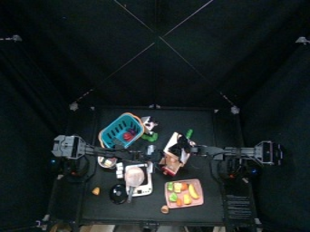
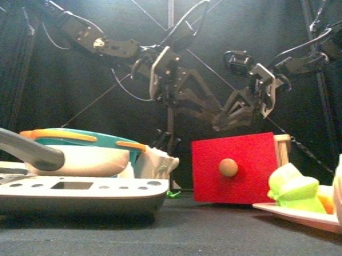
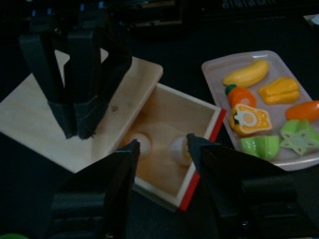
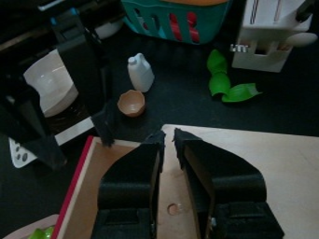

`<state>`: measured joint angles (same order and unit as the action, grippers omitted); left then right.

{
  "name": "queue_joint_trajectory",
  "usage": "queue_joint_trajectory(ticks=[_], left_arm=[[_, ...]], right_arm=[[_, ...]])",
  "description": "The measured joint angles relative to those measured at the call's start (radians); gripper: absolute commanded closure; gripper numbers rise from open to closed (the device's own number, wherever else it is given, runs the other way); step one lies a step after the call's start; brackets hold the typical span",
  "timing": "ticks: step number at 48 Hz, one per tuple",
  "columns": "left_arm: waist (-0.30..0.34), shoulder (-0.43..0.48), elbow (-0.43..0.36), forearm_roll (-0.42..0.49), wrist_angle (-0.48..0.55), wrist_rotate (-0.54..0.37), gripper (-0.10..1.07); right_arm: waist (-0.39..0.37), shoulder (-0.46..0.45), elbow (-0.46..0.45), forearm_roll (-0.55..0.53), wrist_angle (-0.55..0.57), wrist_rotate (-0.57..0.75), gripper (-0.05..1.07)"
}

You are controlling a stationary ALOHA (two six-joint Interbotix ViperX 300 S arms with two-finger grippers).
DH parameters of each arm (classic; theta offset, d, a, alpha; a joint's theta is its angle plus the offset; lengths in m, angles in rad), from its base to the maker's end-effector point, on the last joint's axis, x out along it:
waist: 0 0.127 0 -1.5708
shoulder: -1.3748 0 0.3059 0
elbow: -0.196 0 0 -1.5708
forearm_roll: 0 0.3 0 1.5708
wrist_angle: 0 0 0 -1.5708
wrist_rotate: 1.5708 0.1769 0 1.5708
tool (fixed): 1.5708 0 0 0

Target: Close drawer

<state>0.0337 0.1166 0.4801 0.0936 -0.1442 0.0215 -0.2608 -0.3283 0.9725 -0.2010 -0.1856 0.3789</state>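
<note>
The small pale wooden cabinet (image 3: pixel 69 117) stands mid-table (image 1: pixel 177 161). Its drawer (image 3: pixel 169 126) is pulled out, with a pale inside and a red front (image 2: pixel 230 168) that carries a round wooden knob. My left gripper (image 3: pixel 162 147) hangs open just above the open drawer, one jaw over either side of it. My right gripper (image 4: pixel 169 140) has its jaws half open over the cabinet's flat top (image 4: pixel 249 187). It also shows in the left wrist view (image 3: pixel 77 79), standing on the cabinet top.
An orange-pink tray of toy food (image 3: pixel 218 70) lies beside the drawer's red front. A teal basket (image 4: pixel 174 19), a white bottle (image 4: pixel 140 72), a green toy (image 4: pixel 230 84) and a white rack (image 4: pixel 268 37) lie beyond the cabinet. A grey appliance (image 2: pixel 80 190) stands near the front edge.
</note>
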Motion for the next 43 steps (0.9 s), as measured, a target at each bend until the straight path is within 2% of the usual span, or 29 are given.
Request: queue_joint_trajectory(ticks=[10,18,25,31,36,43], left_arm=[[-0.057,-0.077,0.078,-0.021,-0.011,0.003,0.49],[-0.118,-0.081,0.115,-0.021,-0.012,0.003,0.63],[-0.137,-0.069,0.115,-0.028,-0.012,0.0,0.65],[-0.138,-0.028,0.112,-0.029,-0.012,0.003,0.65],[-0.141,0.006,0.095,-0.028,-0.011,0.003,0.65],[-0.141,0.035,0.074,-0.031,-0.009,0.003,0.65]], right_arm=[[-0.025,-0.034,0.0,0.002,0.012,0.002,0.43],[-0.072,-0.123,0.002,0.034,0.104,0.003,0.43],[-0.127,-0.221,-0.014,0.049,0.241,0.003,0.45],[-0.176,-0.268,-0.015,0.051,0.328,0.003,0.51],[-0.222,-0.282,-0.015,0.054,0.374,0.003,0.58],[-0.281,-0.273,0.0,0.055,0.394,0.003,0.61]])
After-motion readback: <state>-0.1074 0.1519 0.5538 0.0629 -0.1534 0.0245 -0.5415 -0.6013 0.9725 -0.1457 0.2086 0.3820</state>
